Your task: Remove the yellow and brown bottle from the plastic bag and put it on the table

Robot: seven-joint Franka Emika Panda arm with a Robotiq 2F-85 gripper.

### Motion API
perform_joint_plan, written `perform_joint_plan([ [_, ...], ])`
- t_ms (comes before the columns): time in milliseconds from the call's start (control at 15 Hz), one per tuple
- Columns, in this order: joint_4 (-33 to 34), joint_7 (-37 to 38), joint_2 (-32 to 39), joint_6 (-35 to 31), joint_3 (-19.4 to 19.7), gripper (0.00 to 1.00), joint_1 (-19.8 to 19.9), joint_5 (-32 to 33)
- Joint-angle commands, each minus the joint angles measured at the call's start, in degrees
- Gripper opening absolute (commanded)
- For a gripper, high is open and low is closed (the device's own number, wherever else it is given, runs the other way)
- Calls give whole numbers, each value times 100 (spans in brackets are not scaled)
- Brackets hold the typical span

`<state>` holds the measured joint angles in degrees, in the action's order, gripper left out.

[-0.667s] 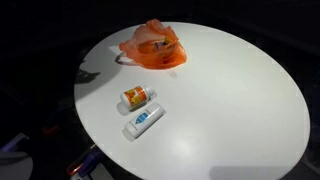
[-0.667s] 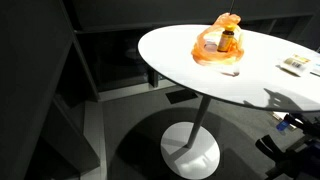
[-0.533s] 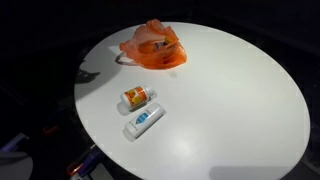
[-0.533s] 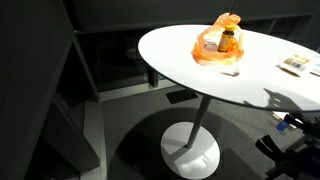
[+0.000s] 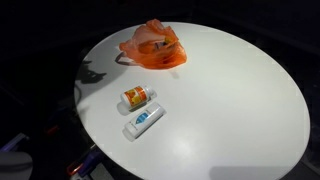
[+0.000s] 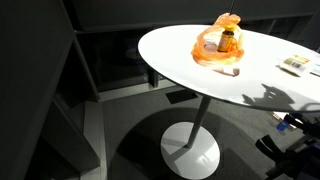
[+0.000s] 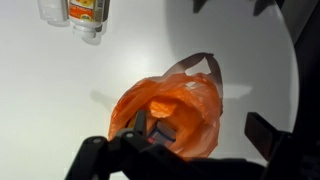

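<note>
An orange plastic bag [image 5: 155,47] stands open on the far side of the round white table [image 5: 220,100]. The brown bottle with a yellow cap [image 6: 228,39] stands upright inside the bag [image 6: 215,50]. In the wrist view the bag [image 7: 185,105] lies below me with its mouth open, and something dark shows inside. My gripper [image 7: 200,124] is open above the bag, one finger over the bag's mouth and one beside the bag. The gripper does not show in either exterior view; only its shadow falls on the table.
Two other bottles lie side by side on the table: one with an orange label [image 5: 137,96] and a white and blue one [image 5: 144,120]. They also show at the top of the wrist view [image 7: 85,12]. The table edge [image 6: 165,65] drops to a dark floor.
The arm's shadow on the table has shifted a little. The bag and the bottles have not moved.
</note>
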<state>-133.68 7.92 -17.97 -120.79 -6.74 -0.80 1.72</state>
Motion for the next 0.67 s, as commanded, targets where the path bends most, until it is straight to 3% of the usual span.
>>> perform_joint_plan([
  [0,86,-4,472,-325,143,100,-13,9],
  [600,230,-393,1643,-1486,414,100,-31,-354],
])
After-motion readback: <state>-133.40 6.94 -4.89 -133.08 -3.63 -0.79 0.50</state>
